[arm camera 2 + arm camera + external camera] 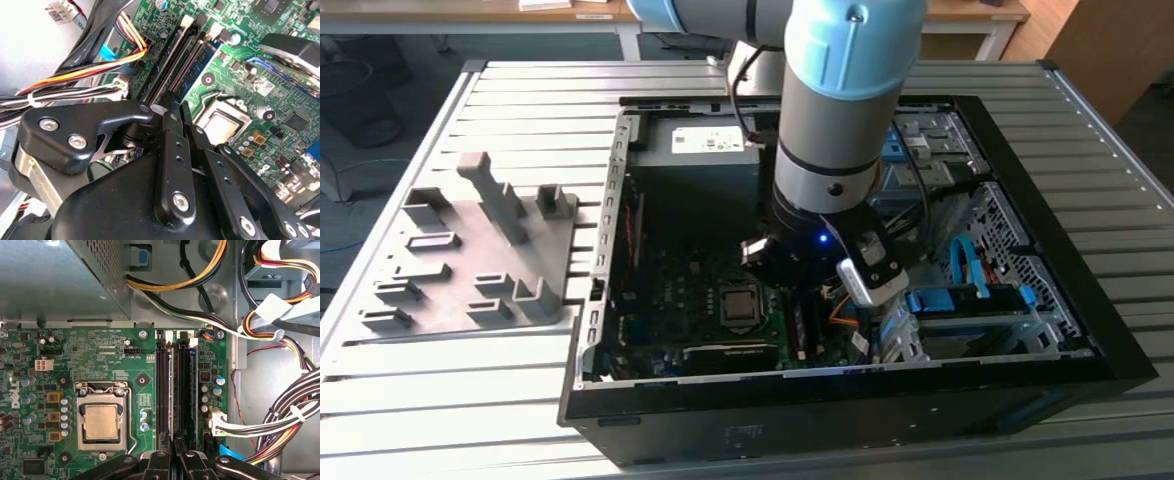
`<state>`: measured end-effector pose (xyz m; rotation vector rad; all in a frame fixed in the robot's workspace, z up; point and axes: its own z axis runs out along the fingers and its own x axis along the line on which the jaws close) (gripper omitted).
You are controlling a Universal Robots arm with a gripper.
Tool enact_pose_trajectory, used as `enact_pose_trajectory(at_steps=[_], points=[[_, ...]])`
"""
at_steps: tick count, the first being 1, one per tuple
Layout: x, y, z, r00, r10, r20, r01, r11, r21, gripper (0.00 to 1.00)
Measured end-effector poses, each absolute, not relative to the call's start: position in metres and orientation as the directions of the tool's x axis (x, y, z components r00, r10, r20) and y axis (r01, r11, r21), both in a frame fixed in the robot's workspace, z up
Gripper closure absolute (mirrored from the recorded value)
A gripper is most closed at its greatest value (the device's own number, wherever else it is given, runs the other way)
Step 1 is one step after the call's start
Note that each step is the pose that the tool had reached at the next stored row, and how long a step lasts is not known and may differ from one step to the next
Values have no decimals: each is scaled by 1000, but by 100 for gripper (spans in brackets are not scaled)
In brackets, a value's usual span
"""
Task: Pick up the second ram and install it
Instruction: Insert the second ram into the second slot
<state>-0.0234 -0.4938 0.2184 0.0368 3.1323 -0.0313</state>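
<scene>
Second ram, judged to be the blue stick seen in the second wrist view, stood on edge in one of the memory slots, just beside the claw and not in line with it. The claw hung low over the near end of those slots, and whether it was apart, together or clamped on anything could not be told. Another blue stick could be made out in the slots, on the side away from the processor, so it could not be settled whether this one was the second module or its partner.

Around the slots lay the green motherboard, with the processor socket near on one side and a cable bundle on the other. In the exterior view the arm reached straight down into the open computer case. The grey fixture, on the tabletop toward the exterior view's left, carried no blue stick.

By that evidence the pick-up looked done and the work had reached the slots. Whether the stick was pressed fully home, with its latches closed, was not shown.
</scene>
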Motion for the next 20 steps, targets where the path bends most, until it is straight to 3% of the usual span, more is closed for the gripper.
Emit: enact_pose_trajectory(at_steps=[20], points=[[-24,-492,219,-1000,23,-9,24,999,-28,86]])
